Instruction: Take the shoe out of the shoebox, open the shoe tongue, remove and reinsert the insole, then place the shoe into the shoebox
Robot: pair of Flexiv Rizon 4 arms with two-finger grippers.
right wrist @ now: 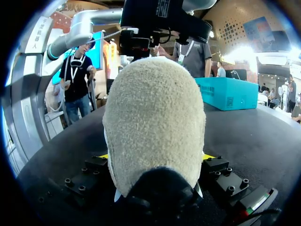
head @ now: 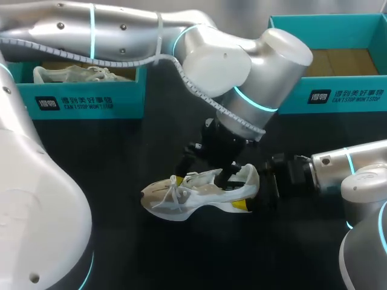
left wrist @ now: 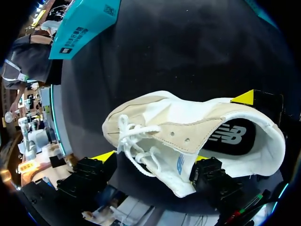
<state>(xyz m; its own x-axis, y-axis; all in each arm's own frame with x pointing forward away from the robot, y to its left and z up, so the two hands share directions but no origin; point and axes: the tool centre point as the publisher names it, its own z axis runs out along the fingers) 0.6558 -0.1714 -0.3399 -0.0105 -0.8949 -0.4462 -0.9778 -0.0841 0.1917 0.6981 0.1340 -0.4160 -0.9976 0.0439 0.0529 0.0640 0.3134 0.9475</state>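
The shoe [head: 175, 196] is out of its box and lies on the dark table [head: 109, 163], toe pointing away from the right arm. Its laces [left wrist: 134, 141] are tied in a bow. The collar gapes wide enough to show the black insole [left wrist: 230, 136] lying flat inside.

At the shoe's heel, the right gripper [right wrist: 155, 156] is clenched on the shoe, a yellow tip pressed to each side of the suede heel cup, steadying it. Straight above the shoe's lacing and mouth hangs the left gripper [left wrist: 153, 157]. It is released, its fingers spread wide along the shoe's tongue and mouth and closed on nothing.

Beyond the shoe, on the right arm's side, the teal shoebox [head: 338, 99] stands with its bare cardboard floor showing. Beyond the shoe on the other side, a second box [head: 91, 103] holds another shoe [head: 72, 74].

I judge the first step done, with the shoe lifted out and braced. The tongue looks to be the step in hand, though how far it is pulled back cannot be made out under the laces. The insole is seated, and the pictures cannot show whether it has already been out and back. By the arms' pose I would guess not. If so, the insole work and the return to the shoebox are left.
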